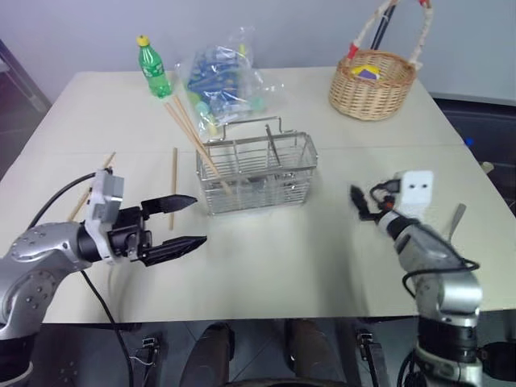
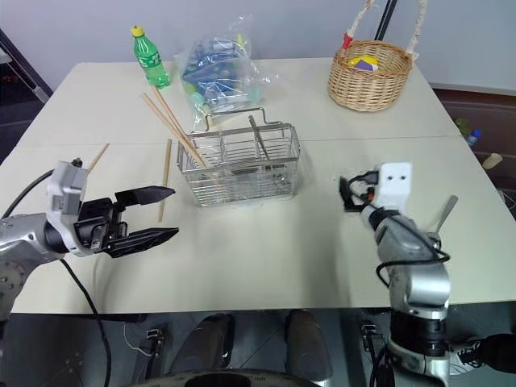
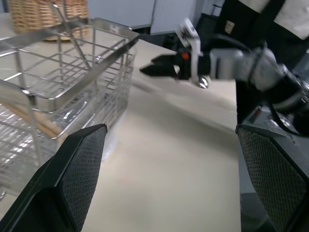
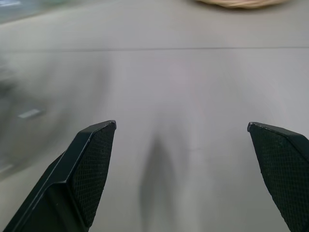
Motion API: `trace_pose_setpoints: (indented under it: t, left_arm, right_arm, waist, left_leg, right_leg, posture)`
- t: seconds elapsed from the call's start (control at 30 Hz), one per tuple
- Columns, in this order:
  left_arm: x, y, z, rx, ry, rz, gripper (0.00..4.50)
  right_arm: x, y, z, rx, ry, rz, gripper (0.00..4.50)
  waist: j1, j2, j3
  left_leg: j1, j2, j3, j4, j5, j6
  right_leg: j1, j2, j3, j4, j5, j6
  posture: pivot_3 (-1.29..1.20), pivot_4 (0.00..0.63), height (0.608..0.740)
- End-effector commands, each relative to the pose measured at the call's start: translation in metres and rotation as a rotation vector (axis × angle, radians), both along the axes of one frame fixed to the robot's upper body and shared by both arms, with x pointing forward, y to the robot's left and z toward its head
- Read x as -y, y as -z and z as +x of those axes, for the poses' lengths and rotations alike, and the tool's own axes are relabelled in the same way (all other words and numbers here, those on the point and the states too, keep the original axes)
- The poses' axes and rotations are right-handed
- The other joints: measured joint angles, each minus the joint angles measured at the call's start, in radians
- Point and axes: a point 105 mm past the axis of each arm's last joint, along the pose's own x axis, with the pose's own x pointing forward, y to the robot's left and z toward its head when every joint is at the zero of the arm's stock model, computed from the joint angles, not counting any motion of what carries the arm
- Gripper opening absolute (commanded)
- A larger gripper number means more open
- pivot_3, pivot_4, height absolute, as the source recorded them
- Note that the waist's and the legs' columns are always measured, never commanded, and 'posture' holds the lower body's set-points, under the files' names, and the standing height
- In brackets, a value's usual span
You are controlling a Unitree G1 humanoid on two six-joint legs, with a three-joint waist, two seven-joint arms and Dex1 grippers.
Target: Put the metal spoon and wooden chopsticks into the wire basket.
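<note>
Left gripper (image 1: 181,221) and right gripper (image 2: 348,193) hover empty above the table (image 1: 266,266), jaws spread wide, flanking the wire basket (image 1: 256,172). Two wooden chopsticks (image 1: 193,139) lean in its left end, and the metal spoon (image 1: 272,143) apparently stands inside. Two loose chopsticks (image 1: 172,187) remain beside it; the green bottle (image 1: 152,67), plastic bag (image 1: 222,81) and wicker basket (image 1: 372,81) sit well behind, obstructing nothing.

You had a beige table (image 1: 266,266) carrying the wire basket (image 1: 258,173) at its middle, a wicker basket (image 1: 372,84) at the far right, and a green bottle (image 1: 153,68) beside a plastic bag (image 1: 222,81) at the back. A metal spoon (image 1: 455,219) lay near the right edge, and loose wooden chopsticks (image 1: 173,187) lay left of the wire basket.
</note>
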Motion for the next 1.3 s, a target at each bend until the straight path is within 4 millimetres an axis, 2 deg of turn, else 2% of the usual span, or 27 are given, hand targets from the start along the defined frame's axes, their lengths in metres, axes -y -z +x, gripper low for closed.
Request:
trace_pose_setpoints:
  t: [0.03, 0.27, 0.53, 0.73, 0.97, 1.3]
  left_arm:
    - [0.005, -0.001, 0.000, 0.025, 0.028, -0.008, 4.48]
    - [0.012, 0.002, 0.002, 0.029, 0.079, -0.016, 4.48]
    - [0.016, 0.004, 0.006, 0.051, 0.092, -0.021, 4.48]
    - [0.016, 0.004, 0.008, 0.071, 0.067, -0.034, 4.48]
    - [0.016, 0.003, 0.006, 0.086, 0.035, -0.039, 4.48]
    - [0.014, 0.004, 0.000, 0.095, -0.011, -0.038, 4.48]
  right_arm:
    - [0.035, -0.018, -0.010, -0.027, 0.164, 0.025, 4.50]
    - [0.071, -0.028, -0.029, -0.133, 0.355, 0.074, 4.50]
    - [0.091, -0.020, -0.045, -0.242, 0.518, 0.147, 4.50]
    - [0.090, 0.000, -0.048, -0.324, 0.548, 0.217, 4.50]
    - [0.081, 0.015, -0.032, -0.392, 0.442, 0.279, 4.50]
    - [0.094, 0.018, -0.025, -0.451, 0.421, 0.282, 4.50]
  waist:
    - [0.001, 0.000, 0.000]
    - [-0.003, 0.001, 0.000]
    - [-0.002, 0.002, 0.000]
    - [-0.005, 0.003, 0.000]
    - [-0.005, 0.004, -0.001]
    - [-0.005, 0.004, -0.001]
  left_leg:
    - [0.000, 0.000, 0.000, 0.000, 0.000, 0.000]
    - [-0.001, 0.000, 0.000, -0.001, 0.000, 0.000]
    - [-0.001, 0.000, 0.000, 0.000, 0.000, 0.001]
    - [-0.001, 0.000, 0.000, -0.001, 0.000, 0.001]
    - [-0.001, 0.000, 0.000, -0.001, 0.000, 0.001]
    - [-0.001, 0.000, 0.000, 0.000, 0.000, 0.001]
  right_leg:
    - [0.000, 0.000, 0.000, 0.000, 0.000, 0.000]
    - [-0.001, 0.000, 0.000, 0.000, 0.000, 0.000]
    - [-0.001, 0.000, 0.000, 0.000, 0.000, 0.000]
    - [-0.001, 0.000, 0.000, 0.000, 0.000, 0.000]
    - [-0.001, 0.000, 0.000, 0.000, 0.000, 0.000]
    - [0.000, 0.000, 0.000, -0.001, 0.000, 0.000]
  posture:
    - [0.00, 0.150, 0.740]
    - [0.00, 0.150, 0.740]
    - [0.00, 0.150, 0.740]
    - [0.00, 0.150, 0.740]
    - [0.00, 0.150, 0.740]
    - [0.00, 0.150, 0.740]
